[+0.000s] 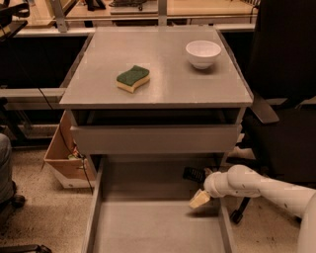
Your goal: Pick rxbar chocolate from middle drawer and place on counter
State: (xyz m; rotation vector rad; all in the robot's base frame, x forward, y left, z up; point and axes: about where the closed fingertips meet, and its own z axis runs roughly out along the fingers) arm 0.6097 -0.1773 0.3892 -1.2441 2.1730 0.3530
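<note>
My gripper claw point(200, 199) is low down inside the middle drawer point(95, 212), close to its right wall and over the back part of its floor. It looks pale and creamy at the tip. It is spread apart. My white arm point(256, 188) comes in from the right, over the drawer's side wall. Just behind my gripper claw, near the back right corner of the drawer, lies the rxbar chocolate point(193, 174). It is small, flat and dark. I cannot tell if my gripper claw is touching it. The rest of the drawer floor is flat and grey. Above it is a thinner drawer point(155, 139) with a plain grey front, pulled out only a little. On top of that is the counter point(163, 94), smooth and grey. A green and yellow sponge point(133, 78) sits on the left side of the counter. A white bowl point(203, 53) sits near the back right corner, well apart from the sponge. On the floor to the left of the drawers stands an open cardboard box point(61, 160). A black chair point(286, 99) is on the right. Behind the counter is a light wooden tabletop point(202, 7).
</note>
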